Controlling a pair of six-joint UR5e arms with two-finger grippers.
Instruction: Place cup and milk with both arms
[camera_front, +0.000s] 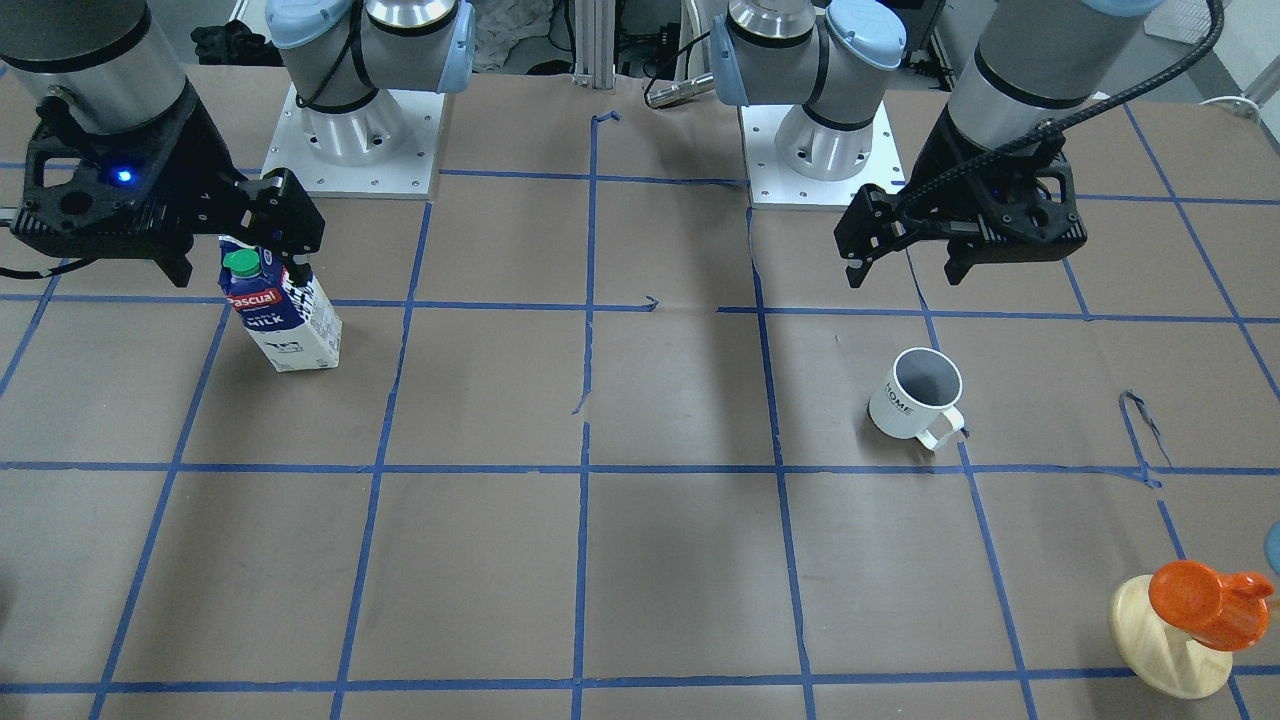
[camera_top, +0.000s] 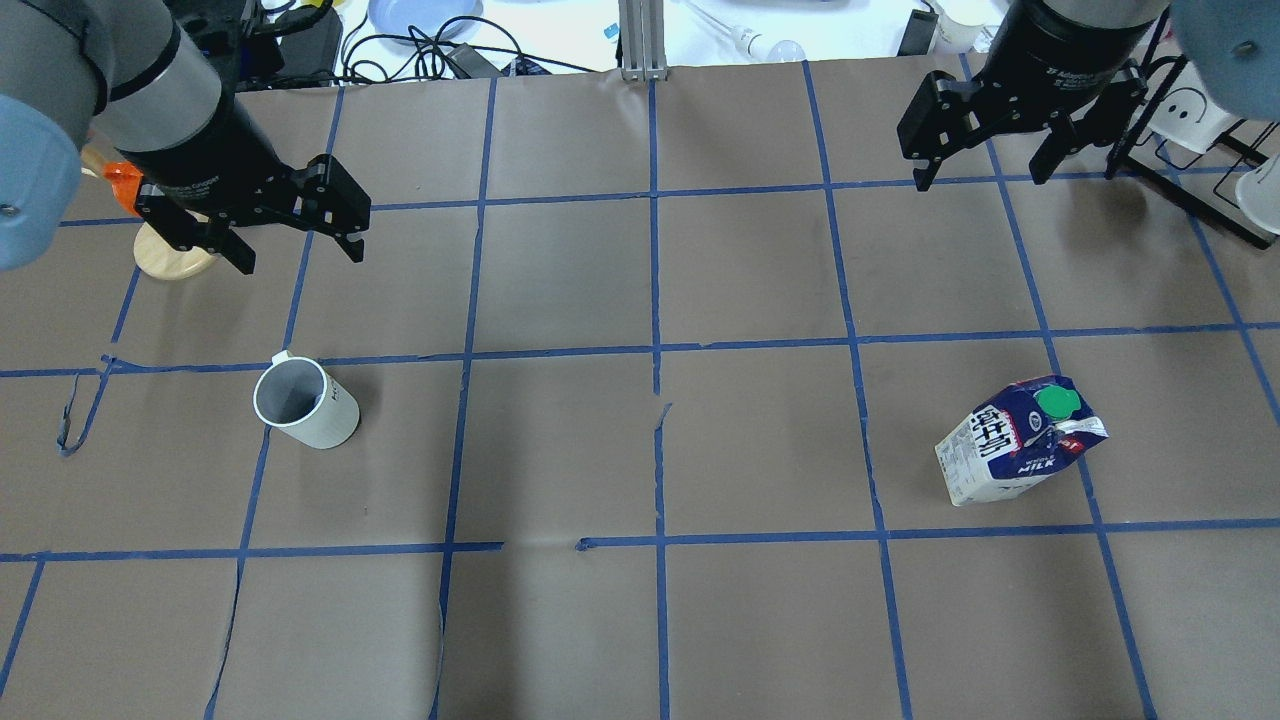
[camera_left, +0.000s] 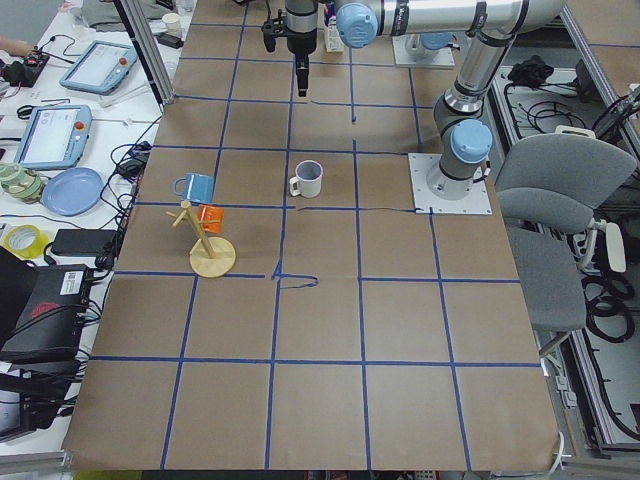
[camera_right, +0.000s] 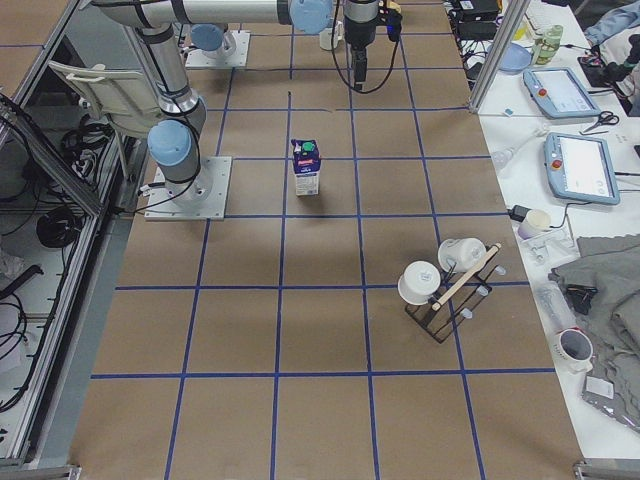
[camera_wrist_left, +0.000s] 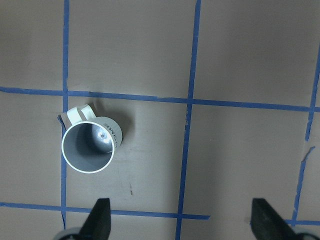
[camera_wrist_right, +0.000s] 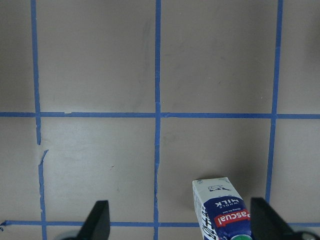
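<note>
The white cup (camera_top: 305, 405) stands upright on the brown paper, grey inside, handle toward the far side. It also shows in the front view (camera_front: 915, 393) and the left wrist view (camera_wrist_left: 90, 147). My left gripper (camera_top: 300, 255) is open and empty, high above the table and beyond the cup; the cup sits left of the gap in the wrist view (camera_wrist_left: 182, 225). The milk carton (camera_top: 1020, 440) stands upright with its green cap up, and also shows in the front view (camera_front: 283, 315). My right gripper (camera_top: 980, 175) is open and empty, well above it. The carton's top lies by the right finger (camera_wrist_right: 265, 222).
A wooden mug tree with an orange mug (camera_front: 1195, 610) stands near the cup's side of the table, partly behind my left arm (camera_top: 165, 255). A black rack with white mugs (camera_right: 450, 280) stands beyond the milk. Blue tape lines cross the brown paper.
</note>
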